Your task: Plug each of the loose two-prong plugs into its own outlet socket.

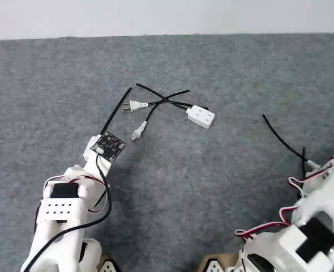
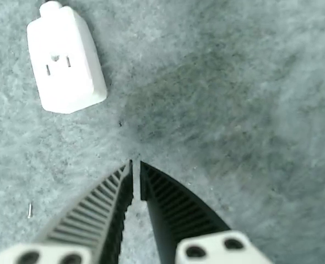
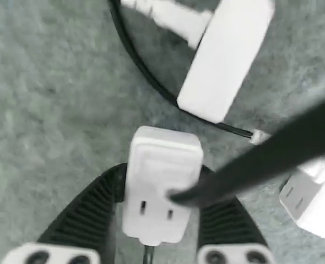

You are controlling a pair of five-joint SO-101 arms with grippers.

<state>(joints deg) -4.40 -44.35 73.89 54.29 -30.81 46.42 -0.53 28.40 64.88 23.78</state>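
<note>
Right gripper (image 3: pixel 162 175) clamps white plastic two-slot outlet block (image 3: pixel 154 184), likely steadying it for plugging. Left gripper (image 2: pixel 136 166) pinched closed, empty.

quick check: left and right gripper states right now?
Left gripper: closed, holding nothing.
Right gripper: slightly open, holding a white outlet socket.

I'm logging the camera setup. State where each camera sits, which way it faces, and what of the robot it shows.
High view: fixed above the table, looking down on the gray mat; left arm and right arm at the near edge.
Left wrist view: on that wrist, looking down past the left tool at a white socket.
Right wrist view: on that wrist, looking down at the right tool around a held socket.
Shared: the mat.
</note>
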